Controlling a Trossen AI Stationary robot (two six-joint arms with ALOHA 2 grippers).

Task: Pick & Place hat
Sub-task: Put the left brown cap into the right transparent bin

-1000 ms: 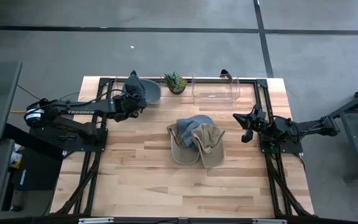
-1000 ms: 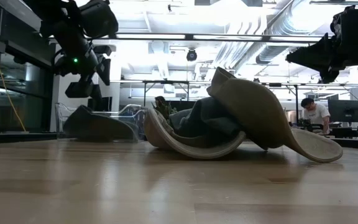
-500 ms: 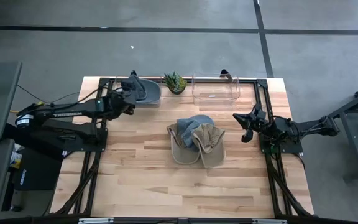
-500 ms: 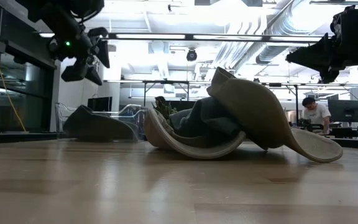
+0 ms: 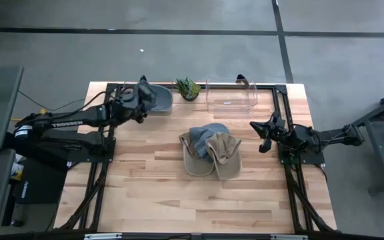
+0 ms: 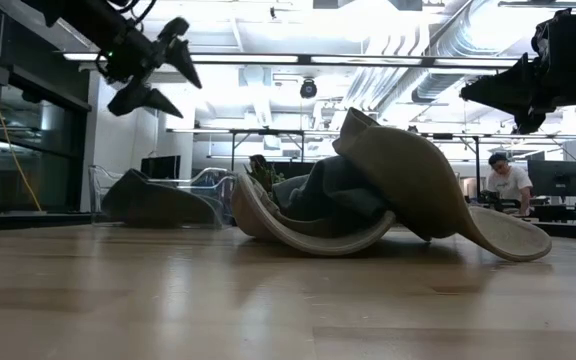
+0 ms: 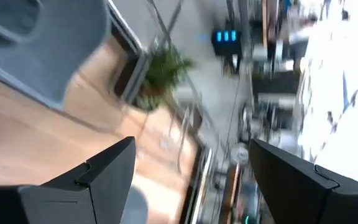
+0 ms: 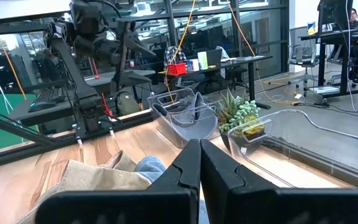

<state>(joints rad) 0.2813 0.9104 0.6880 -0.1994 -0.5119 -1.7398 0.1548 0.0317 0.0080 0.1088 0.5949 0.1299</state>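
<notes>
Left pincer [image 5: 141, 107]: in the upper left of the high view, beside the left clear bin; fingers spread wide with nothing between them; in the low view [image 6: 168, 72] it hangs high in the upper left of the frame with both fingertips pointing right
Change, left arm: a second ago the pincer hung lower; now it has lifted, and in the low view it has turned from pointing down to pointing sideways
Grey hat [image 5: 157, 98]: lies in the left clear bin [image 5: 167, 104] at the upper left of the worktop, free of the pincer; same spot as a second ago; in the low view it is the dark mound [image 6: 158, 205] at mid left
Hat pile [image 5: 211, 151]: tan and blue-grey hats heaped at the middle of the worktop [image 5: 145, 187], touching one another; unmoved
Right pincer [image 5: 261, 135]: at the right edge of the worktop, well apart from the pile, fingers pressed together and gripping nothing; in its own wrist view the two fingers meet [image 8: 199, 163]; no change
Right clear bin [image 5: 231, 95]: top centre-right of the high view
Small plant [image 5: 188, 87]: between the two bins at the far edge
Person [image 6: 509, 182]: seated in the room behind, far right of the low view
</notes>
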